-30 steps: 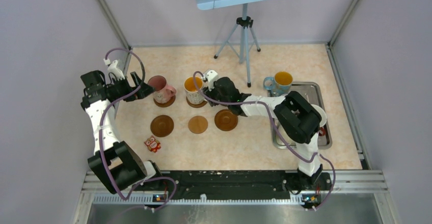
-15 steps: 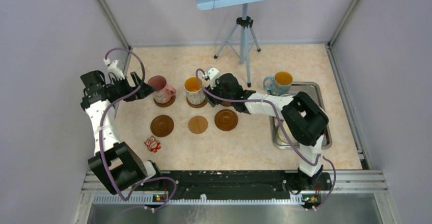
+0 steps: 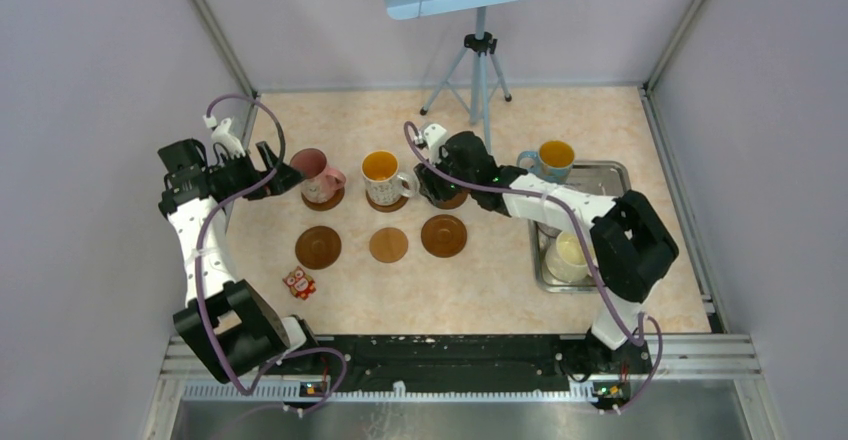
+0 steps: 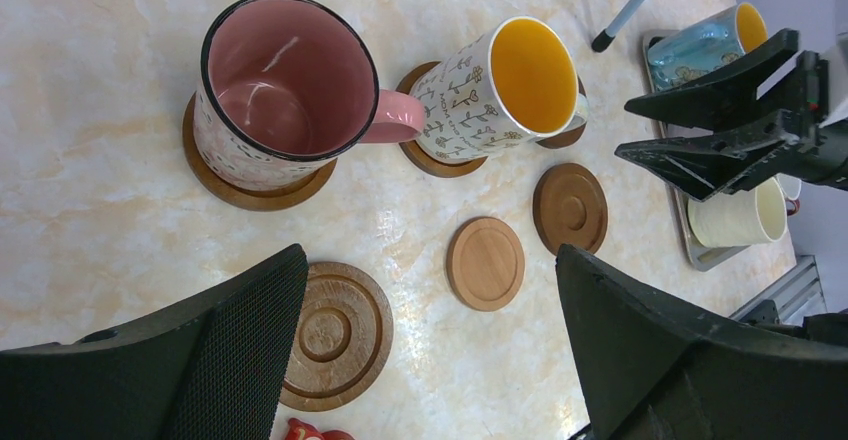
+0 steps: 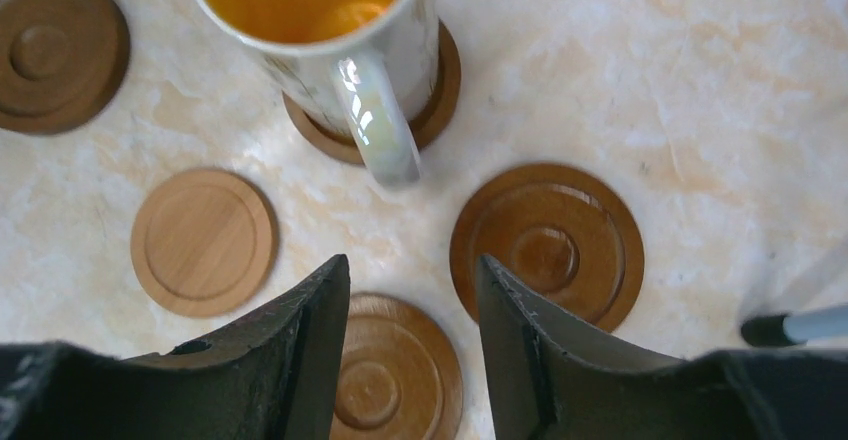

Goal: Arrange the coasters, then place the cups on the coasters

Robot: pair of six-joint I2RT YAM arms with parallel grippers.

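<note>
A pink cup [image 3: 316,173] and a white-patterned cup [image 3: 380,172] with an orange inside each stand on a dark coaster in the back row. My right gripper [image 3: 432,182] hovers open and holds nothing just right of the white cup's handle [image 5: 375,125], over a bare dark coaster [image 5: 547,245]. In the front row lie a dark coaster [image 3: 318,247], a lighter coaster [image 3: 388,245] and another dark coaster [image 3: 443,235]. My left gripper [image 3: 288,175] is wide open, left of the pink cup [image 4: 280,90]. A blue cup [image 3: 548,160] and a cream cup [image 3: 567,256] are at the tray.
The steel tray [image 3: 610,175] lies at the right, under my right arm. A small red owl figure [image 3: 298,282] sits near the front left. A tripod [image 3: 480,70] stands behind the cups. Grey walls close in on both sides.
My right gripper has drawn back to the right, away from the white cup, which stays on its coaster. The right arm swung right, uncovering the cream cup. The left arm is still.
</note>
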